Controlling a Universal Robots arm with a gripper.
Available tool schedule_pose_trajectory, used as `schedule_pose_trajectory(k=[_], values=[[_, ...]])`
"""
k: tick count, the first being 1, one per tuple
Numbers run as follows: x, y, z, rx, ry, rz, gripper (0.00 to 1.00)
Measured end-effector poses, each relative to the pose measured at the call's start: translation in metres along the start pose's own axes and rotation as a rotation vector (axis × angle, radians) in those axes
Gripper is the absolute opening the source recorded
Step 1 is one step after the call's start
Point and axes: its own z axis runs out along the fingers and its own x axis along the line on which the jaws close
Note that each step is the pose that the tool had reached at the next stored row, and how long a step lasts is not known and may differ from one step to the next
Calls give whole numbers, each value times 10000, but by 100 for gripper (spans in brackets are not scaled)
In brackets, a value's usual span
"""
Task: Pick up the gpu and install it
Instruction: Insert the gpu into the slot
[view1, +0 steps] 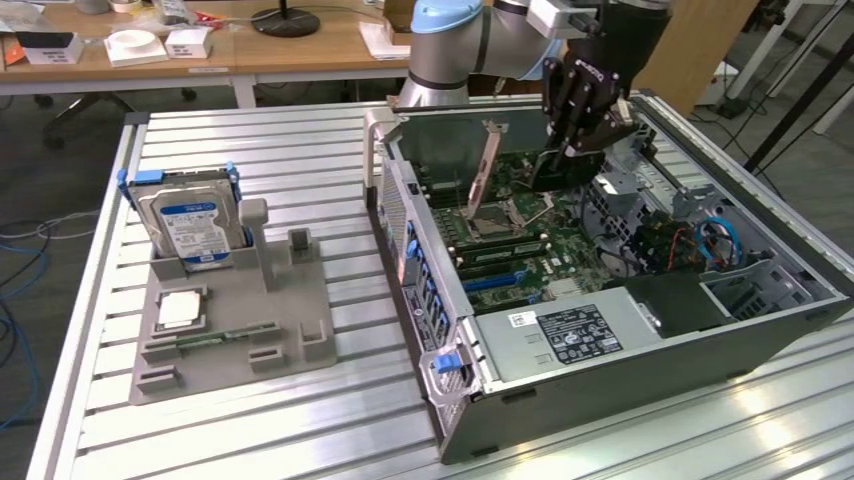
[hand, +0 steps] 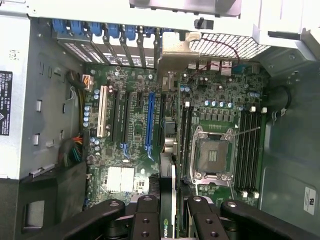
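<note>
a: exterior view first. where is the arm?
b: it leans into the open computer case, and the gripper hangs over the motherboard, toward the far side of the case.
a: and the gpu?
b: the gpu is in the gripper, a dark card standing on edge above the board, near the cpu socket. from here i can't tell whether its lower edge touches a slot.
a: anything outside the case?
b: on the exterior view's left a grey holder sits on the slatted metal table. a blue-labelled hard drive stands upright in it, and a green memory stick lies flat in it, nearer the camera.
a: now the wrist view.
b: here the gripper is opening its fingers on both sides of the gpu, so it is letting go of the card. the card shows edge-on, with a green logo close to the fingers. it runs away from them toward a silver bracket, just beside the row of blue clips on the case wall.
a: what lies under it?
b: the card lines up between the long blue slot and the cpu socket. a white slot lies well beyond the blue one, and the memory slots lie beyond the socket.
</note>
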Motion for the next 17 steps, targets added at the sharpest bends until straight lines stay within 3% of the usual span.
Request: schedule_pose_trajectory(k=[10, 17], values=[[1, -4, 71, 220, 12, -4, 26], [2, -3, 77, 227, 12, -3, 26]])
